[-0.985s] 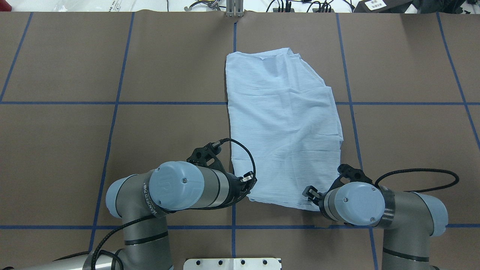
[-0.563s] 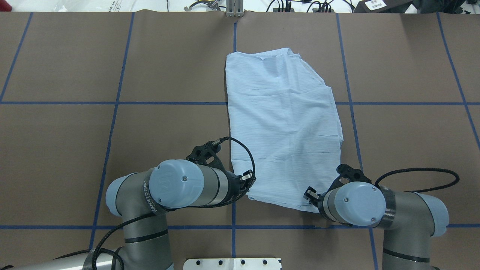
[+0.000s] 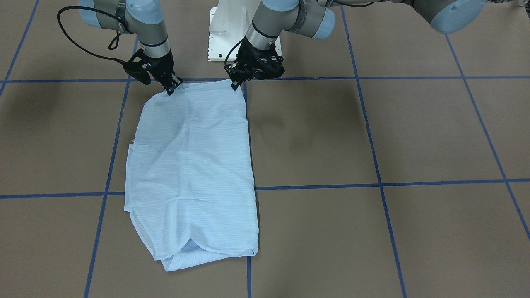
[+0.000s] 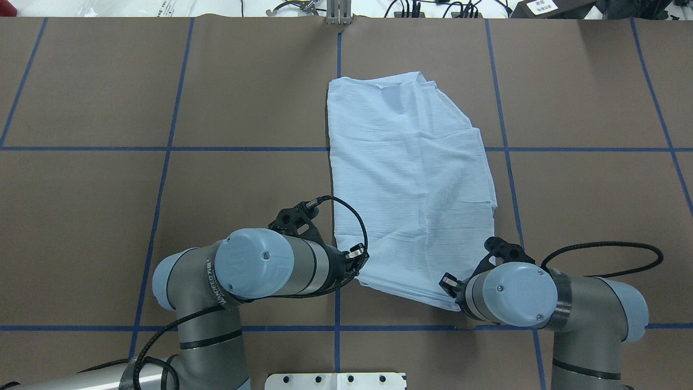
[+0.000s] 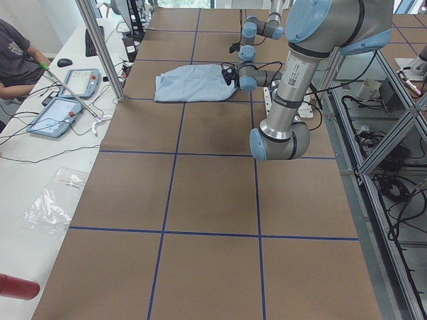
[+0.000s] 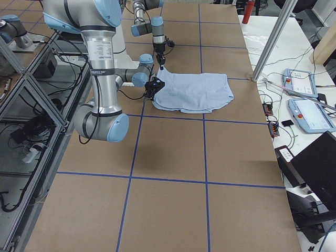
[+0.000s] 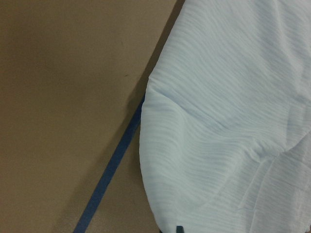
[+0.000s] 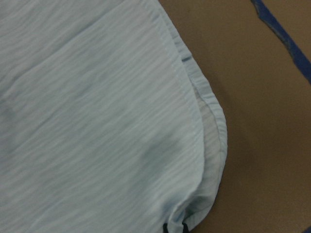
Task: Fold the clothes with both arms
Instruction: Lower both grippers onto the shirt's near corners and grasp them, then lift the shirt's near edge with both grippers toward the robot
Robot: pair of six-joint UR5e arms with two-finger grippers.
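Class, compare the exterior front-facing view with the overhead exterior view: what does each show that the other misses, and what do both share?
Only front-facing: the left tool and right tool pinching the robot-side corners of the shirt. Only overhead: cables beyond the far edge of the table; here the left arm and right arm hide the tool tips. Both: shirt, arms, blue tape grid.

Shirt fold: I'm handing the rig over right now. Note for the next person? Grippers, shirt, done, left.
Left gripper: raised at the shirt's near corner on its side, looks shut on it.
Right gripper: at the other near corner, looks shut on it.
Shirt: mostly on the table, near left corner held up, running away from the robot, just right of the centre line.
Done: folded to a narrow panel, no sleeves showing.
Left: probably carry the near edge over to the far edge, then release.
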